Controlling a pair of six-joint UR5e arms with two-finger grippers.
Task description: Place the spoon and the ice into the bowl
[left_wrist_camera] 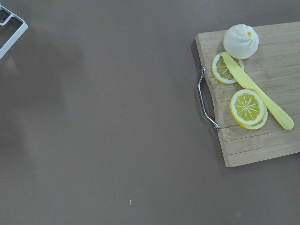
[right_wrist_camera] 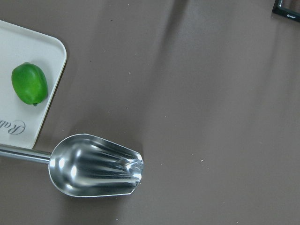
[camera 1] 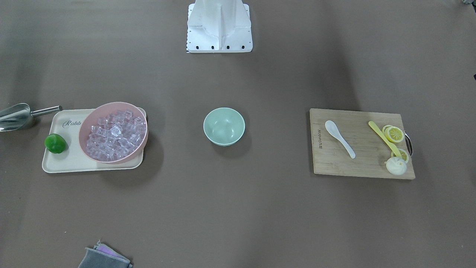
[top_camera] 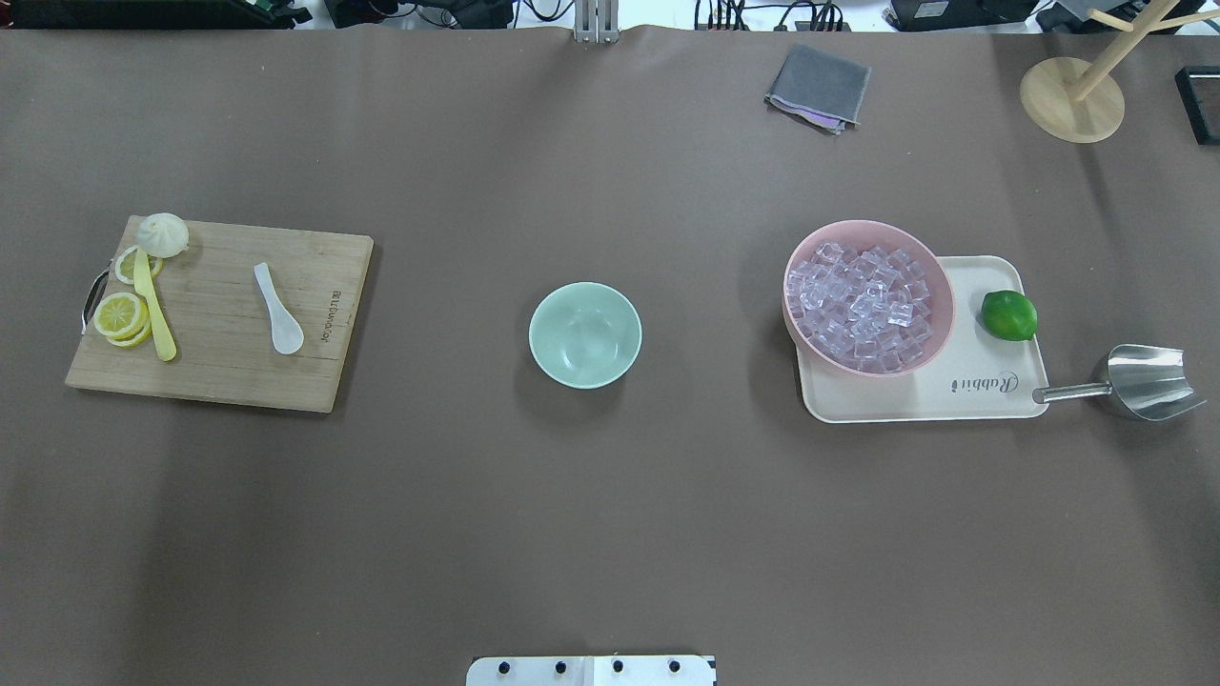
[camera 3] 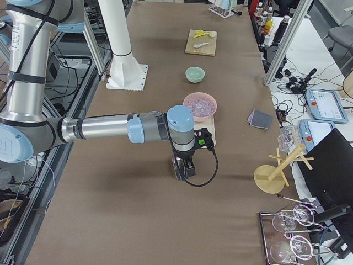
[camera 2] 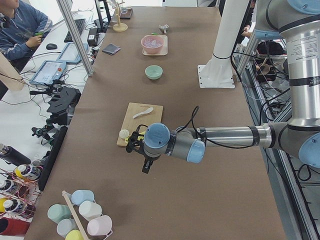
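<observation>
Fingers of the left gripper (camera 2: pixel 145 166) and right gripper (camera 3: pixel 181 172): apart or together, I cannot tell. Beyond the left ones, one spoon (camera 1: pixel 340 139) on one board (camera 1: pixel 334 163); beyond the right, ice (camera 1: pixel 115 136) heaped in one pink bowl (camera 1: pixel 91 119); between them, one mint bowl (camera 1: pixel 224 128).

lemon slices (top_camera: pixel 121 314) on board (top_camera: pixel 238 376), lime (top_camera: pixel 1008 314) on tray (top_camera: pixel 953 405)
</observation>
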